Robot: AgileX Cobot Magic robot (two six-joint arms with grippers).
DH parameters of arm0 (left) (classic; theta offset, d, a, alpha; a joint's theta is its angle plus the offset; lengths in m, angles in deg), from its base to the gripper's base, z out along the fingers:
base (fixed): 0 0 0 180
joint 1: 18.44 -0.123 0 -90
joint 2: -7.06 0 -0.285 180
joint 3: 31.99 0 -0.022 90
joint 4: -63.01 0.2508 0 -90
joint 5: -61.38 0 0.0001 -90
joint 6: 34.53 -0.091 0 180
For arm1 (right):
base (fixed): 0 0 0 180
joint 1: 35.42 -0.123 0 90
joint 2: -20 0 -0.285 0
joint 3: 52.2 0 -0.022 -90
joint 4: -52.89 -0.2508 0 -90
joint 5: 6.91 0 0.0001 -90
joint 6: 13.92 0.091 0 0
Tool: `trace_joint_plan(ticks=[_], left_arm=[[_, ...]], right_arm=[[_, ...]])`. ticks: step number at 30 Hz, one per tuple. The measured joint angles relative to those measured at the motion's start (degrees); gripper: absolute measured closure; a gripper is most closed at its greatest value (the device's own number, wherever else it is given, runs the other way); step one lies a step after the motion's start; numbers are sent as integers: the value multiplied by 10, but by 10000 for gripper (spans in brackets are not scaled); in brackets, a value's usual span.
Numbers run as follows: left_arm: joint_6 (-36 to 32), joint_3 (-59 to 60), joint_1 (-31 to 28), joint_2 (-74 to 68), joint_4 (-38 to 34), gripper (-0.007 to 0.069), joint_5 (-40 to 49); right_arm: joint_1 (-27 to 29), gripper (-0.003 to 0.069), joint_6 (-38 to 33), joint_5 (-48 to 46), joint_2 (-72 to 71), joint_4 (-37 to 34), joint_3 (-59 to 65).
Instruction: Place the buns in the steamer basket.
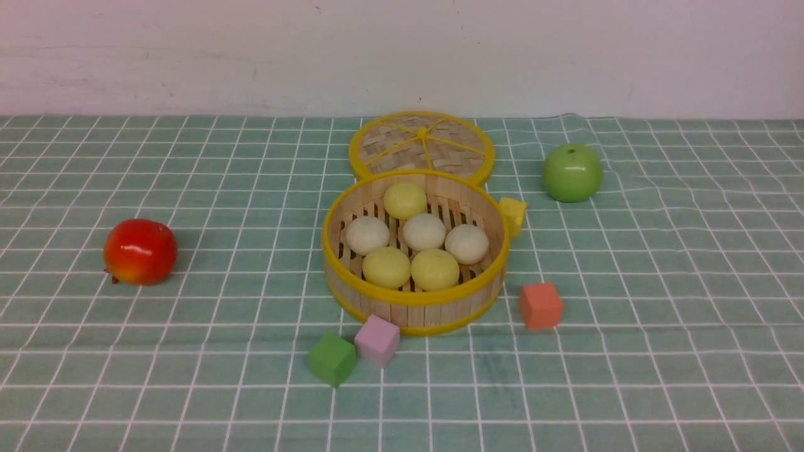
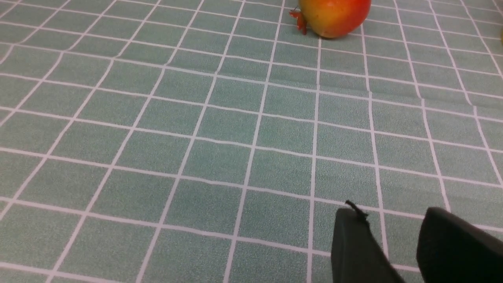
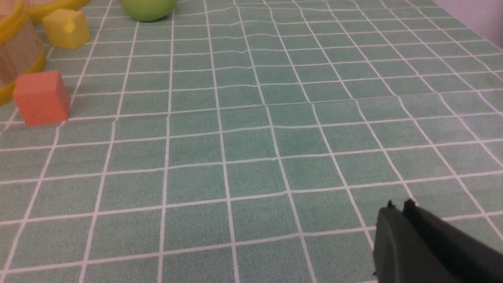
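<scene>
The round bamboo steamer basket [image 1: 414,300] stands mid-table, and its wall also shows at the edge of the right wrist view [image 3: 17,47]. Several buns lie on its slatted floor: pale yellow ones [image 1: 405,200] and cream ones [image 1: 424,231]. Neither arm appears in the front view. My left gripper [image 2: 393,220] hovers over bare cloth, open, with nothing between its fingers. My right gripper [image 3: 400,206] is shut and empty above the cloth to the right of the basket.
The woven lid [image 1: 421,145] lies flat behind the basket. A red fruit [image 1: 139,251] sits at the left, a green apple [image 1: 572,172] at the back right. Around the basket are yellow [image 1: 513,215], orange [image 1: 540,305], pink [image 1: 377,339] and green [image 1: 331,358] cubes.
</scene>
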Motion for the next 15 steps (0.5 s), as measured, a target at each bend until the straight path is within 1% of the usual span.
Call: trace_joint_plan(ticks=[5, 15], left_arm=[[0, 0, 0, 0, 0, 386, 0], [0, 0, 0, 0, 0, 386, 0]], right_arm=[[-13, 638, 0, 0, 0, 1, 0], [-15, 627, 0, -1, 0, 1, 0]])
